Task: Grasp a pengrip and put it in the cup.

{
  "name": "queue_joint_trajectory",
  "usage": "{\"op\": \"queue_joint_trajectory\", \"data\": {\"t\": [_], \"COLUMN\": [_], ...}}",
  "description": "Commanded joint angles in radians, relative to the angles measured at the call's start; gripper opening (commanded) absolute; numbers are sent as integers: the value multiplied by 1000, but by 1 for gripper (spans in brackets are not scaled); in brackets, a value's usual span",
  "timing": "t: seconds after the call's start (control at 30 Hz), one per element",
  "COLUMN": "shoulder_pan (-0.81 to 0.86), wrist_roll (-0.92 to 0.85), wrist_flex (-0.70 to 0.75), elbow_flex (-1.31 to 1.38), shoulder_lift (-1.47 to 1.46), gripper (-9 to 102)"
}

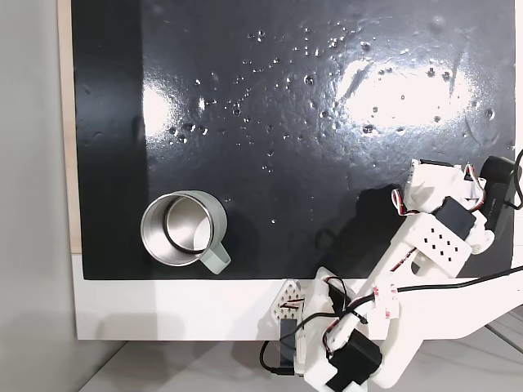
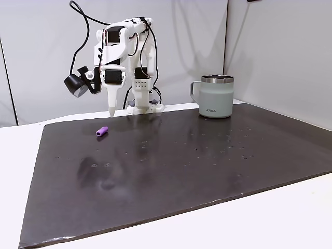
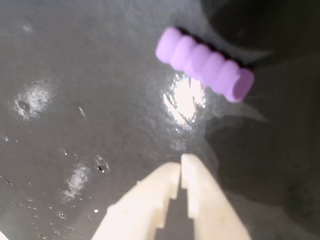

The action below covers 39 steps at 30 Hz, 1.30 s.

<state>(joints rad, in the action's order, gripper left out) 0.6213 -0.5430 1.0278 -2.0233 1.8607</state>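
Note:
The pengrip (image 2: pixel 102 132) is a small light-purple ribbed tube lying on its side on the black mat, near the mat's left edge in a fixed view. In the wrist view the pengrip (image 3: pixel 205 65) lies ahead of the fingertips, slightly to the right. My gripper (image 2: pixel 111 111) (image 3: pixel 181 162) hangs point-down above the mat just behind the pengrip, shut, with nothing between its fingers. The cup (image 2: pixel 215 97) (image 1: pixel 184 229), a steel mug with a pale grey-green handle, stands upright and empty far off to the other side of the mat.
The black mat (image 2: pixel 181 166) has small dents and glare spots and lies on a white table (image 1: pixel 180 310). The arm's base (image 2: pixel 145 108) stands at the mat's far edge between pengrip and cup. Cables (image 1: pixel 458 286) trail beside the arm.

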Motion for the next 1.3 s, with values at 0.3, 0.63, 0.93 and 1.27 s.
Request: {"op": "queue_joint_trajectory", "data": {"t": [0.3,0.63,0.93,1.27], "shoulder_pan": [84,84,107,127], "wrist_roll": [-581,-847,-1118,-1247], "wrist_flex": [97,249,330,313], "elbow_flex": [321,511,511,594], "shoulder_lift": [-216,-356,-425,-552], "gripper": [13,24,24,24]}}
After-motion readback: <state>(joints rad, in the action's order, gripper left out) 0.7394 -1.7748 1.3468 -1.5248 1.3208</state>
